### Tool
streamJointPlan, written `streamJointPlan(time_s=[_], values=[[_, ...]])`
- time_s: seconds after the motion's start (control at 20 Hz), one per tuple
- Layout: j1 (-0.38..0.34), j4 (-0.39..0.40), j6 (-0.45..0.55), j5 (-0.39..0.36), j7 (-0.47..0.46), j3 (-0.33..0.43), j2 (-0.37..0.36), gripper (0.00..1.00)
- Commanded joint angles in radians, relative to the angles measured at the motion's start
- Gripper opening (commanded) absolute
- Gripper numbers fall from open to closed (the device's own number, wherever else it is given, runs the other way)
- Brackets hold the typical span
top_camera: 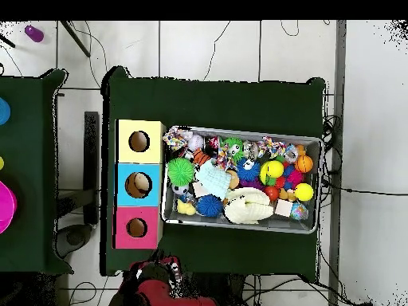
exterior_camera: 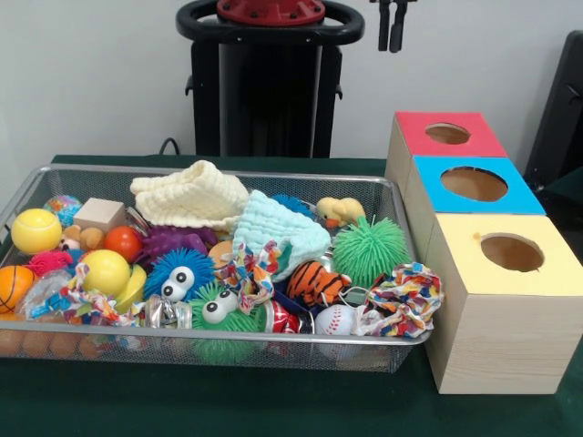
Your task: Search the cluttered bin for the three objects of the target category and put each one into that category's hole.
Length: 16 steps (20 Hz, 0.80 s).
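The wire mesh bin [exterior_camera: 36, 182] stands on the green table, full of toys; it also shows in the overhead view [top_camera: 239, 131]. Three knotted cloth toys lie along its near side: one at the right corner [exterior_camera: 405, 299], one in the middle [exterior_camera: 244, 270], one at the left [exterior_camera: 84, 302]. In the overhead view the corner one [top_camera: 177, 138] lies beside the yellow box. My gripper [exterior_camera: 392, 25] hangs high at the top edge, drawn back behind the boxes and away from the bin, holding nothing.
Three wooden boxes with round holes stand in a row right of the bin: red [exterior_camera: 448, 135], blue [exterior_camera: 474, 185], yellow [exterior_camera: 512, 253]. A pale yellow washcloth [exterior_camera: 191, 194], a mint washcloth [exterior_camera: 273, 232], spiky balls and other toys fill the bin.
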Motion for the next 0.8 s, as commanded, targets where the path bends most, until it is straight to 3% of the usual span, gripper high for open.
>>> streamJointPlan(time_s=[0.05,0.45,0.8], values=[[0.014,0.019,0.022,-0.054,0.128,-0.022,0.039,0.00],[0.022,0.026,0.007,-0.043,0.132,-0.023,0.044,0.00],[-0.001,0.064,-0.056,-0.004,0.157,0.024,0.065,0.00]])
